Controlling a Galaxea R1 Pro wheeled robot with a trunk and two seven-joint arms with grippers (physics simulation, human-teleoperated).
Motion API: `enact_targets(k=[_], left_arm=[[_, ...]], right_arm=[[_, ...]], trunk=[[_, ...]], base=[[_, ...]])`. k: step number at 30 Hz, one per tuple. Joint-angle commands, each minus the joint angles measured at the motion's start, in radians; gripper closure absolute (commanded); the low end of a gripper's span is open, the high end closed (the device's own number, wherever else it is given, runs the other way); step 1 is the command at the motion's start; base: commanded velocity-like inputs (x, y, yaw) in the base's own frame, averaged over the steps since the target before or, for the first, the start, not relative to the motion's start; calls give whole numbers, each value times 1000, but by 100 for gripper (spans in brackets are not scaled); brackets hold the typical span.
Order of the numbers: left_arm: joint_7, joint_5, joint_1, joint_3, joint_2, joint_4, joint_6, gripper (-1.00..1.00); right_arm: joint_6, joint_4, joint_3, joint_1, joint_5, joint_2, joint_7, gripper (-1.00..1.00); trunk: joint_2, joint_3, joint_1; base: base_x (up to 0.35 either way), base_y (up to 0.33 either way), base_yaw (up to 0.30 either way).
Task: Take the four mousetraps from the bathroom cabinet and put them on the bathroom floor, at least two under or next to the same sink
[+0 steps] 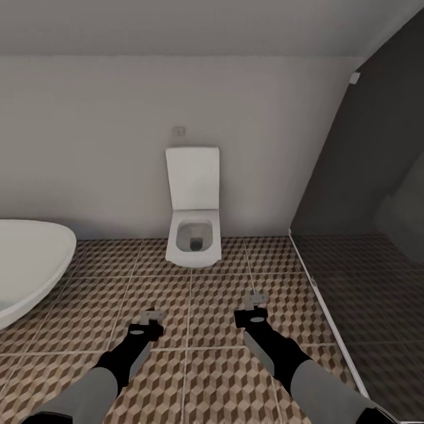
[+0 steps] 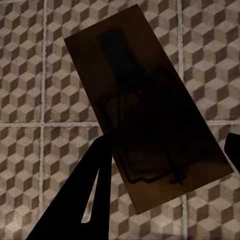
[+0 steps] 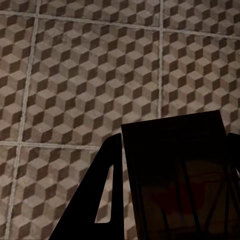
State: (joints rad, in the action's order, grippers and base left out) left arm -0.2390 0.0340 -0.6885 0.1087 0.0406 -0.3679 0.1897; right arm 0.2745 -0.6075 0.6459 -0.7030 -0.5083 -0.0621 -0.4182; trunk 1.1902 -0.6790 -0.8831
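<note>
I am carrying two traps across the floor [image 1: 218, 294], facing the toilet [image 1: 193, 235], bathtub [image 1: 29, 265] at left. My left pincer [image 1: 152, 318] grips one trap [image 2: 145, 107]; my right pincer [image 1: 254, 301] grips another trap [image 3: 180, 175]. Next, I judge, I must find the sink and lower both beside it.

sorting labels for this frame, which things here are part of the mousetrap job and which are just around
Job:
left tool, holding a mousetrap
right tool, holding a second trap
floor, where the traps go

Just around:
toilet
bathtub
dark shower area
</note>
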Motion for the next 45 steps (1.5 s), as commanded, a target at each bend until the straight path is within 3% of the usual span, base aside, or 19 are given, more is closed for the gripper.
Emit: enact_targets(k=[1,33,35,40,45], left_arm=[[-8,3,0,8,-1,-2,7,100],[-8,3,0,9,1,2,7,100],[-8,3,0,9,2,6,7,100],[-8,3,0,9,2,14,7,100],[-8,3,0,9,2,15,7,100]], right_arm=[[3,-2,6,-1,-8,1,-8,100],[-1,-2,6,-1,-7,0,-8,100],[-15,-2,6,-1,-8,0,-7,100],[-136,-1,6,-1,-8,1,1,100],[-180,3,6,1,-3,5,110,100]], trunk=[[8,-6,-4],[232,-157,-127],[246,-167,-134],[281,-190,-153],[316,-207,-173]], base=[[0,0,0],[0,0,0],[0,0,0],[0,0,0],[0,0,0]])
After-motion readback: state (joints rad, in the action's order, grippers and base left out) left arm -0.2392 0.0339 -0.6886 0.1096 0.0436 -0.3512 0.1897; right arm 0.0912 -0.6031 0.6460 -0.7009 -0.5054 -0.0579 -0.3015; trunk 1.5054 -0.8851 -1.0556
